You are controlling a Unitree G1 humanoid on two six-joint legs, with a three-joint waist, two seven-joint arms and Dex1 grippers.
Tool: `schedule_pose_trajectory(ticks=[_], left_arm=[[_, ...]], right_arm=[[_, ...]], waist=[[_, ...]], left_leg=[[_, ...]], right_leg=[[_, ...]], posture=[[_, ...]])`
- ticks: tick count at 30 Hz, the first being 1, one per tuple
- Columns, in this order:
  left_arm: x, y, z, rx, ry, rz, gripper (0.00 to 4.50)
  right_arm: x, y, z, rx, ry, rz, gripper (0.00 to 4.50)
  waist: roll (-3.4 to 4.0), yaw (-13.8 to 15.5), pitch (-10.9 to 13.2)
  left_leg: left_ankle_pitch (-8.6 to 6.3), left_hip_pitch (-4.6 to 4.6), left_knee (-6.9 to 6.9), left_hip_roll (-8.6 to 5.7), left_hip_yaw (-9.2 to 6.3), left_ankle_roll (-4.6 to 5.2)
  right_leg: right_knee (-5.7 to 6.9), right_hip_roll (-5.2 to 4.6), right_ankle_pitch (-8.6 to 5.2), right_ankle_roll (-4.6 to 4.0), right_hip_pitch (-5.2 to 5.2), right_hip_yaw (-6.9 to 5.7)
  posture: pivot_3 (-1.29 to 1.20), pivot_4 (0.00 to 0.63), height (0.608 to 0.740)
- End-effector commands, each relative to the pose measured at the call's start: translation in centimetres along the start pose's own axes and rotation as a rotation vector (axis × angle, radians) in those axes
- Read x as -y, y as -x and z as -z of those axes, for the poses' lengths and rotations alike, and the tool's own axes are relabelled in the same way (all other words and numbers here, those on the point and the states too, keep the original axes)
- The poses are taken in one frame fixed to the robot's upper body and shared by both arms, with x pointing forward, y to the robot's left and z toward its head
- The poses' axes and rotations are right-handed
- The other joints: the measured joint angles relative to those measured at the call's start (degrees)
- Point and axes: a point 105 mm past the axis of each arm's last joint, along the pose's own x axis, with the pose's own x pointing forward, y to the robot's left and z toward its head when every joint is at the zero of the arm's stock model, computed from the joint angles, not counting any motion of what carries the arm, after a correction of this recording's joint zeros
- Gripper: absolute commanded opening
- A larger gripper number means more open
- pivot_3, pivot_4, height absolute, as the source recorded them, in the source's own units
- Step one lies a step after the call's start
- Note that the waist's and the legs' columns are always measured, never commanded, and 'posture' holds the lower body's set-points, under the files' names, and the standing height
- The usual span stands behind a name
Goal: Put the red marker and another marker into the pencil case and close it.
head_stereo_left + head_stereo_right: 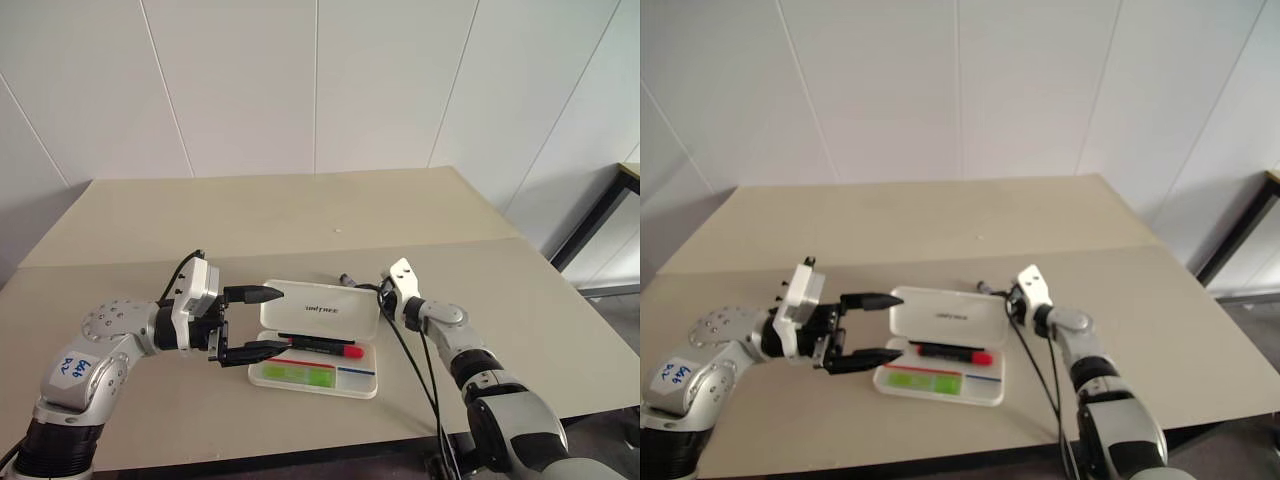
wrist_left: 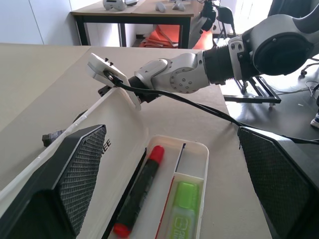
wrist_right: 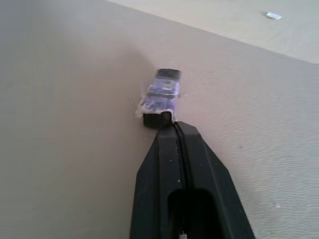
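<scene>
A beige table (image 1: 300, 215) stands against white wall panels. On it lies the flat white hard pencil case (image 1: 318, 340), lid raised and printed "UNITREE". Inside lie the slim red-and-black marker (image 1: 320, 347) and the chunky lime-green highlighter (image 1: 298, 374). The left gripper (image 1: 262, 322) gapes beside the case. The right gripper (image 3: 174, 125) is pinched closed, empty, near a small dark stub (image 3: 160, 97).

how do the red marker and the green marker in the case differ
The red marker is slim, red at both ends with a black body; the green marker is chunkier, shorter and lime green. The red one lies in the long compartment beside the lid, the green one in the next. Both lie flat inside the open pencil case.
</scene>
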Motion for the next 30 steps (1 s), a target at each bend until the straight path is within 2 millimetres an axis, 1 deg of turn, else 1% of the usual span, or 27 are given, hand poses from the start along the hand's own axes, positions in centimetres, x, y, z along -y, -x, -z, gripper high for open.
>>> schedule_pose_trajectory(ticks=[1, 8, 14, 19, 25, 30], left_arm=[[0.0, -0.1, -0.7, 0.024, -0.029, 0.007, 4.5], [-0.2, -0.3, -0.8, 0.029, -0.032, 0.015, 4.5], [-0.4, -0.4, -0.7, 0.032, -0.036, 0.021, 4.5], [-0.4, -0.5, -0.7, 0.034, -0.039, 0.026, 4.5], [-0.5, -0.7, -0.7, 0.038, -0.043, 0.031, 4.5], [-0.6, -0.8, -0.7, 0.04, -0.045, 0.033, 4.5]], right_arm=[[1.9, 0.6, -1.8, 0.063, 0.029, 0.08, 0.37], [4.1, 1.6, -2.7, 0.091, 0.05, 0.199, 0.37], [5.5, 2.4, -3.6, 0.12, 0.061, 0.255, 0.37], [5.7, 2.8, -3.5, 0.12, 0.063, 0.251, 0.37], [5.3, 3.1, -3.2, 0.115, 0.067, 0.196, 0.37], [5.3, 4.0, -3.6, 0.134, 0.088, 0.163, 0.37]], waist=[[0.01, 0.0, 0.0], [0.03, 0.3, 0.0], [0.07, 0.4, 0.1], [0.07, 0.6, 0.1], [0.07, 0.8, 0.1], [0.11, 1.4, 0.1]], left_leg=[[0.0, 0.0, -0.06, 0.0, -0.01, 0.0], [-0.07, -0.05, -0.32, -0.03, -0.06, -0.03], [-0.16, -0.05, -0.37, -0.03, -0.05, -0.04], [-0.18, -0.06, -0.37, -0.04, -0.05, -0.03], [-0.19, -0.05, -0.37, -0.03, -0.05, -0.03], [-0.19, -0.06, -0.37, -0.03, -0.05, -0.04]], right_leg=[[-0.02, 0.0, -0.01, 0.01, 0.0, 0.0], [-0.07, -0.03, -0.19, 0.09, -0.07, 0.01], [-0.07, -0.03, -0.29, 0.09, -0.11, 0.02], [-0.08, -0.03, -0.32, 0.1, -0.11, 0.02], [-0.08, -0.03, -0.32, 0.1, -0.11, 0.01], [-0.08, -0.03, -0.33, 0.11, -0.11, 0.01]], posture=[[0.0, 0.15, 0.74], [0.0, 0.15, 0.74], [0.0, 0.15, 0.74], [0.0, 0.15, 0.74], [0.0, 0.15, 0.74], [0.0, 0.15, 0.74]])
